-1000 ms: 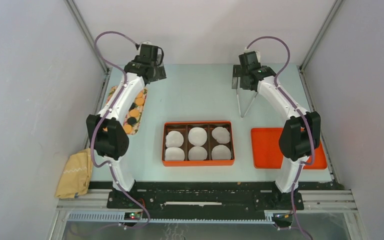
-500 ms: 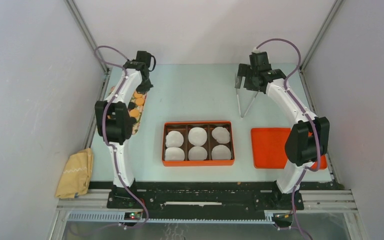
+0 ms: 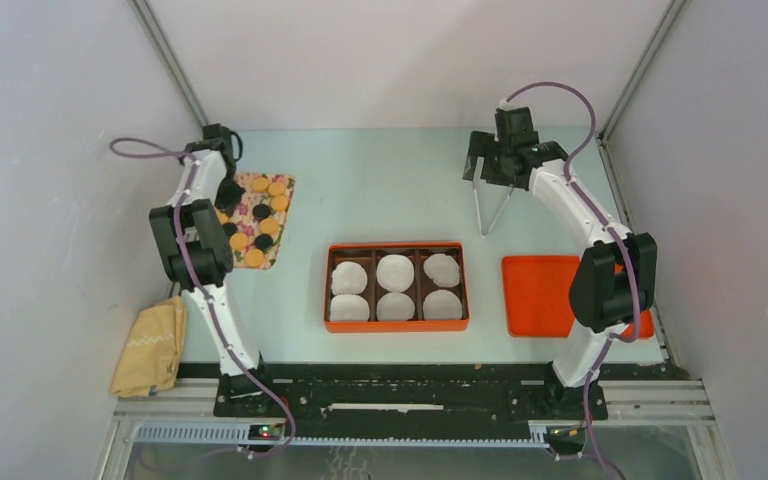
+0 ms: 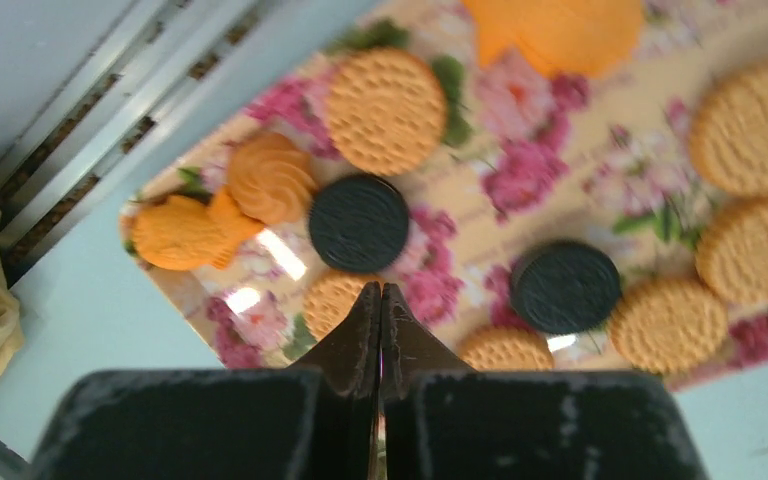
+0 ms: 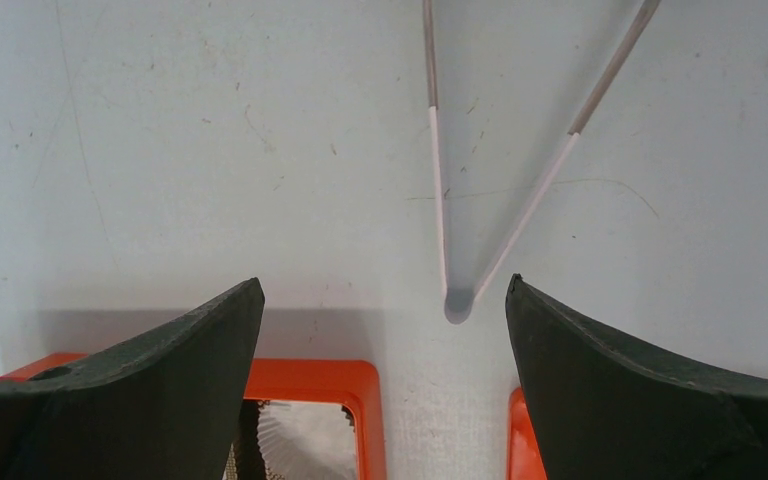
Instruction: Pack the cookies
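The cookies [image 3: 257, 218] lie on a flowered tray [image 3: 283, 182] at the left of the table, some orange-tan and some black. In the left wrist view several tan cookies [image 4: 385, 97] and two black ones [image 4: 358, 223] [image 4: 565, 287] lie on the tray [image 4: 530, 170]. My left gripper [image 4: 380, 290] hangs just above them, shut with nothing between its fingers; from above the left gripper [image 3: 228, 190] sits at the tray's left edge. My right gripper [image 5: 383, 290] stands open at the back right [image 3: 485, 165], empty, over a pair of tongs [image 5: 457, 300].
An orange box [image 3: 397, 246] with several white paper cups [image 3: 396, 272] stands mid-table. Its flat orange lid [image 3: 540, 295] lies to the right. The tongs [image 3: 484, 228] lie behind the box. A yellow cloth [image 3: 150, 345] is bunched at the near left, beside the metal frame rail [image 4: 110, 90].
My left arm has swung left toward the wall, uncovering the tray, and its gripper has gone from open to shut. The right arm shifted only slightly and stays open.
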Motion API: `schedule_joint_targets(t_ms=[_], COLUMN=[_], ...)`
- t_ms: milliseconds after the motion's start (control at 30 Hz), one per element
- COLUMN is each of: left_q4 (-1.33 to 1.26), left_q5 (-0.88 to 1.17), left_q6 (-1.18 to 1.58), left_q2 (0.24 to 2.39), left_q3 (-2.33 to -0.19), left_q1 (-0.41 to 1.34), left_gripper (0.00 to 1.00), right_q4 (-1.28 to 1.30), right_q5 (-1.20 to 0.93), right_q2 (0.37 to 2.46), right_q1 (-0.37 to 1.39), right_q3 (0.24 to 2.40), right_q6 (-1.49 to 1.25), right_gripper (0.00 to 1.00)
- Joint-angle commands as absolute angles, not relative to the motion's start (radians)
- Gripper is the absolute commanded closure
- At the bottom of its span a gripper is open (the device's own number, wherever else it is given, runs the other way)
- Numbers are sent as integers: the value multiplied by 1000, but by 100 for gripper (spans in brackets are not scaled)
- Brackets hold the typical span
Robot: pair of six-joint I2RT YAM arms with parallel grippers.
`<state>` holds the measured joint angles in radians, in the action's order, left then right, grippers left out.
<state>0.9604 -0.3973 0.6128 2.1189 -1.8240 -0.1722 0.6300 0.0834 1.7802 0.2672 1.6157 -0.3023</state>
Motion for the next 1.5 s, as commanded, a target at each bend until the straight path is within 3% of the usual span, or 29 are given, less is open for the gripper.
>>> schedule_joint_targets(t_ms=[0,533,900,1267,1467], left_q4=[967,1027,1144,1114,1318], left_q5=[-446,-541,-824,-729,-951], left_q6=[726,795,854,749,805], left_q2=[2040,2079,2053,2142,2237], left_q3=[-1803,-1749,-1754,-1750,-1856], left_q1=[-237,-382,-374,-370,-299], left_gripper=[100,100,100,100,100], right_q4=[601,601,604,578,570], right_q5=[46,-3,-84,-164,-196], right_q2=[1740,1737,1739,1702,1689], right_q1=[279,301,318,322,326], right_q3=[1606,1597,1578,1477,1429], right_q6=[-324,-328,-351,-379,-385], right_gripper=[0,0,0,0,0])
